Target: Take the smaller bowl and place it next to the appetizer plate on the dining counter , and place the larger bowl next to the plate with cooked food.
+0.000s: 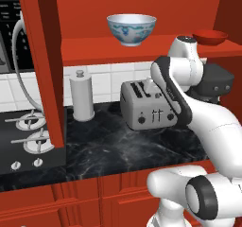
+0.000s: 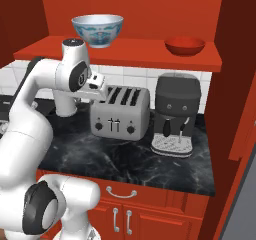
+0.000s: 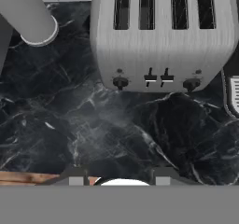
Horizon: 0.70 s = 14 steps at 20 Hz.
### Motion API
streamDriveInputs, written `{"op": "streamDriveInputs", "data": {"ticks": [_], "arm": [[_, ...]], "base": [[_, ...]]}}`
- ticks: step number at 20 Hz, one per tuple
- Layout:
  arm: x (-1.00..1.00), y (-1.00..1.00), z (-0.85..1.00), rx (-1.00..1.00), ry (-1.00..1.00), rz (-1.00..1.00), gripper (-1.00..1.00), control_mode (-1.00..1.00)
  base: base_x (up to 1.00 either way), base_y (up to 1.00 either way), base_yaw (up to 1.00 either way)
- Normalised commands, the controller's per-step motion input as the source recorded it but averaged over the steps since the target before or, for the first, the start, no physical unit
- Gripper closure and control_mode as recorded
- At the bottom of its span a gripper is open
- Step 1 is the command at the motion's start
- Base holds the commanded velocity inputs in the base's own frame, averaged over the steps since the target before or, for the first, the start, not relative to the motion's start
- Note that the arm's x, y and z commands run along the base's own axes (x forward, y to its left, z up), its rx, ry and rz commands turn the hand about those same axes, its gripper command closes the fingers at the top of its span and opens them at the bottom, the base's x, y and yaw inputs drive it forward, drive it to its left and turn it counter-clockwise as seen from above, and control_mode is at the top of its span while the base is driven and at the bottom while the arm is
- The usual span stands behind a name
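Observation:
The larger bowl (image 1: 131,29) (image 2: 97,30), white with a blue pattern, stands on a red shelf (image 2: 130,54) above the worktop. The smaller bowl (image 1: 210,37) (image 2: 185,46), red and shallow, sits further right on the same shelf. My gripper (image 2: 100,89) (image 3: 120,176) hangs below the shelf, above the left end of the toaster, and points down at the black worktop. It is open, with nothing between its fingertips (image 3: 77,174). The appetizer plate, the plate with cooked food and the dining counter are out of view.
A steel toaster (image 1: 146,105) (image 2: 120,111) (image 3: 163,36) stands on the black marble worktop (image 2: 125,159). To its right is a coffee machine (image 2: 175,114), to its left a grey canister (image 1: 82,96) (image 3: 28,13). A stove (image 1: 28,136) lies far left, beyond a red cabinet side (image 1: 47,65).

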Motion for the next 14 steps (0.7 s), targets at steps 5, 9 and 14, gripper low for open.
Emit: {"op": "streamDriveInputs", "data": {"ticks": [5, 9, 14], "arm": [[-0.28, 0.0, 0.04, 0.0, -0.06, 0.0, -1.0, -1.0], [-0.53, 0.0, 0.27, 0.0, -0.33, 0.0, -1.0, -1.0], [-0.2, 0.0, 0.53, -0.03, -0.38, 0.0, -1.0, -1.0]], "base": [[0.0, 0.0, 0.0], [0.0, 0.0, 0.0], [0.0, 0.0, 0.0]]}}
